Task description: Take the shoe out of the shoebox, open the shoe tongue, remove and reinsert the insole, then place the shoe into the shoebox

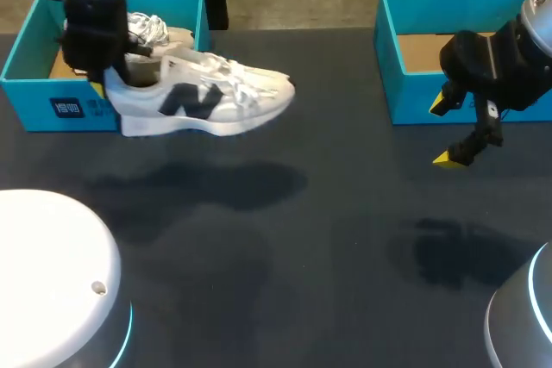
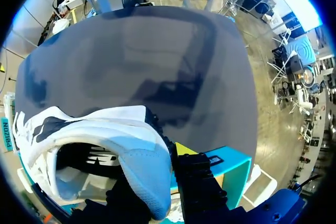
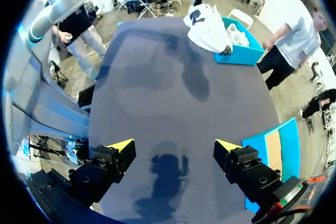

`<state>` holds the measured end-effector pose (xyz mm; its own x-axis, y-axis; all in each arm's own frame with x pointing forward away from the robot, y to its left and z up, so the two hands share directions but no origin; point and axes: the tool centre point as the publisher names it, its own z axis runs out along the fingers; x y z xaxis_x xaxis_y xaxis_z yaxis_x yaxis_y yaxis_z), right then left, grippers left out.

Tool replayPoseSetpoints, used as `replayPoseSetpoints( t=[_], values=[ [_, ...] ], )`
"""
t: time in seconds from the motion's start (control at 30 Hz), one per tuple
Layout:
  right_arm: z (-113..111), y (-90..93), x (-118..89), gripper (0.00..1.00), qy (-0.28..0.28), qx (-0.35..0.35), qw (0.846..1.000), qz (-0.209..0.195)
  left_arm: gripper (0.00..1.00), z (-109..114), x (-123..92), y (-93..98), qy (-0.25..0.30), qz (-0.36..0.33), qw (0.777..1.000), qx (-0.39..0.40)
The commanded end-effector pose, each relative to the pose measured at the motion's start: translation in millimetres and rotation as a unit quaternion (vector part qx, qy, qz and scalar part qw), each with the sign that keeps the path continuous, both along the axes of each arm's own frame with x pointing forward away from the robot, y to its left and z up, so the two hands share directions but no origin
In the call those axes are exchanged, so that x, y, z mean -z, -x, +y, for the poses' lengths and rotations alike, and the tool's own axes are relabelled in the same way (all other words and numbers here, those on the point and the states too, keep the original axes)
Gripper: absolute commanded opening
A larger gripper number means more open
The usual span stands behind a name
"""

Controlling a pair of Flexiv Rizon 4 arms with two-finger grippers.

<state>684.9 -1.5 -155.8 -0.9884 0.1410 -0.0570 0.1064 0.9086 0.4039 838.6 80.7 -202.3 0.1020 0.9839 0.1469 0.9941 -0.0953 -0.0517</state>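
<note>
A white sneaker [image 1: 207,96] with a dark side logo hangs in the air just right of the left teal shoebox [image 1: 52,105], toe pointing right. My left gripper [image 1: 108,84] is shut on its heel collar. In the left wrist view the heel [image 2: 142,177] sits between the fingers [image 2: 197,182], and one yellow tip shows beside it. A second white shoe [image 1: 151,30] lies in that box. My right gripper [image 1: 446,131] hangs open and empty in front of the right teal shoebox [image 1: 410,96]. From the right wrist view the sneaker [image 3: 207,27] is far ahead of that gripper [image 3: 173,148].
The right shoebox shows only its brown cardboard floor [image 1: 423,51]. The sneaker's shadow [image 1: 216,183] falls on the dark tabletop. White robot bases stand at the near left [image 1: 52,273] and the near right [image 1: 517,316].
</note>
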Motion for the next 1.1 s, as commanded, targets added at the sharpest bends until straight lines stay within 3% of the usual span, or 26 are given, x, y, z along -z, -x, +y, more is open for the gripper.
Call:
replayPoseSetpoints(
  t=[0.03, 0.5, 0.87, 1.1],
  values=[
    [2.2, -3.5, 0.4, 1.0, 0.002, -0.001, 1.0, 0.003, 0.0, -22.4, 9.3, 8.6, 0.0, -0.002, 1.0, 0.01],
    [2.2, -3.5, 0.4, 1.0, 0.002, -0.001, 1.0, 0.003, 0.0, -89.0, 57.5, 50.2, -0.004, -0.026, 0.999, 0.026],
    [2.2, -3.5, 0.4, 1.0, 0.002, -0.001, 1.0, 0.003, 0.0, -101.4, 109.7, 77.5, -0.012, -0.041, 0.998, 0.035],
    [2.2, -3.5, 0.4, 1.0, 0.002, -0.001, 1.0, 0.003, 0.0, -103.8, 135.9, 84.8, -0.023, -0.037, 0.999, 0.029]
  ],
)
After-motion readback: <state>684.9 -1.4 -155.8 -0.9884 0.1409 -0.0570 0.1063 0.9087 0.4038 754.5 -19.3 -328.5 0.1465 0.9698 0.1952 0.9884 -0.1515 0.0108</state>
